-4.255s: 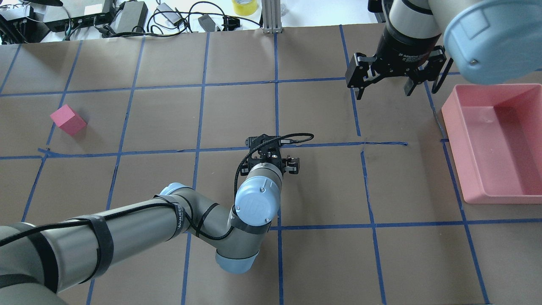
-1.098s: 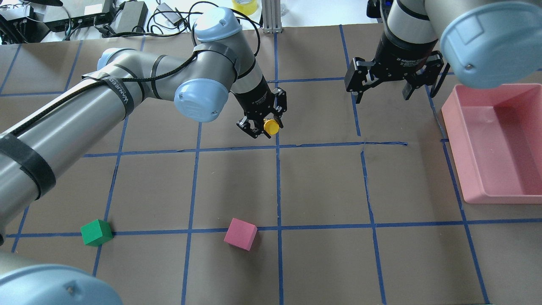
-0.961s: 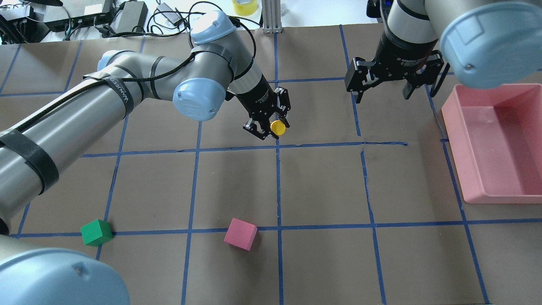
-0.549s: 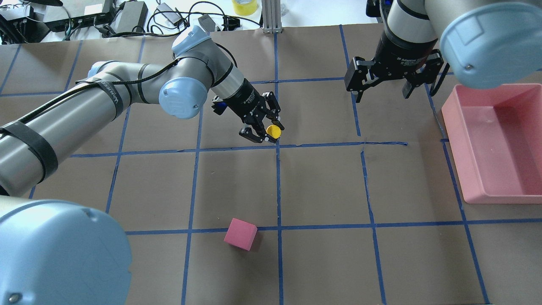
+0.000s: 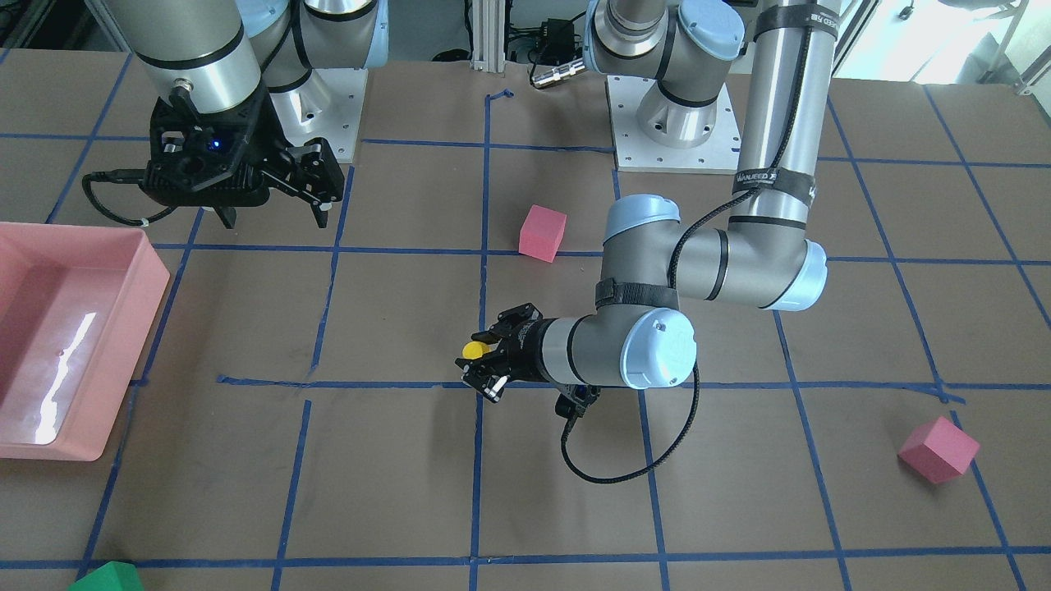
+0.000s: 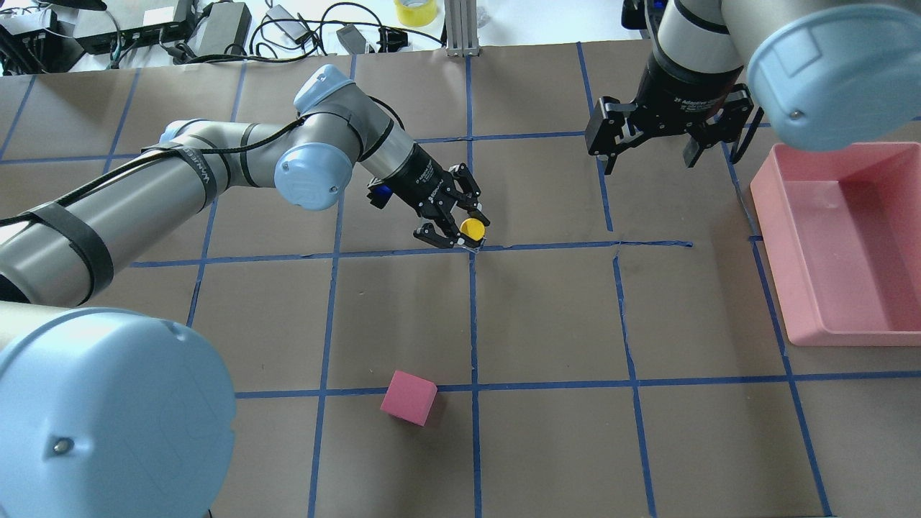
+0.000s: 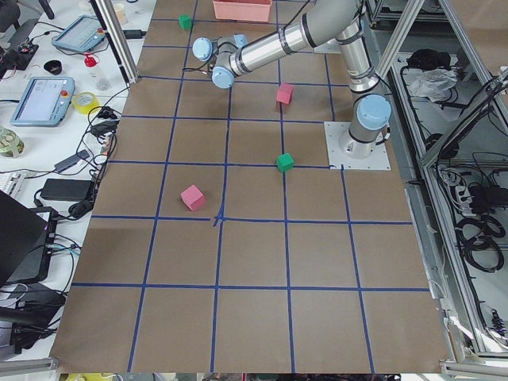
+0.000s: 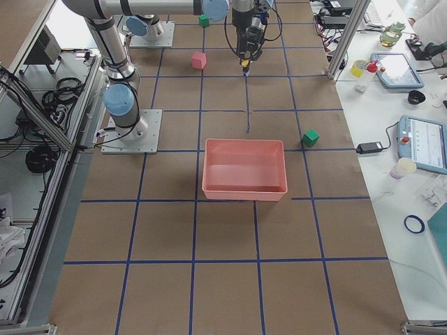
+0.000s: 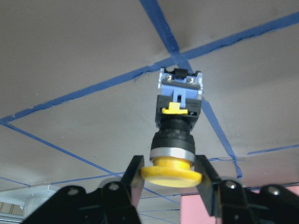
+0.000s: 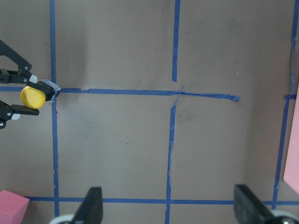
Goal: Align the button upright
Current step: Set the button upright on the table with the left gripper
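The button [image 6: 472, 229] has a round yellow cap, a black body and a greyish base. My left gripper [image 6: 460, 230] is shut on its cap. The arm is tilted about halfway between straight down and level. In the left wrist view the cap [image 9: 171, 172] sits between the fingers [image 9: 134, 173] and the base [image 9: 180, 84] points away at a crossing of blue tape. I cannot tell whether the base touches the table. The button also shows in the front view [image 5: 472, 349] and the right wrist view [image 10: 32, 97]. My right gripper [image 6: 651, 155] is open and empty, high at the far right.
A pink tray [image 6: 766, 208] stands at the right edge. A pink cube [image 6: 409, 397] lies near the front middle. In the front view a second pink cube [image 5: 938, 450] lies at the right and a green cube [image 5: 107, 577] at the bottom left.
My left arm has tilted lower and carried the button a little towards the tape crossing. The grip on the cap is unchanged. The right arm has not moved.
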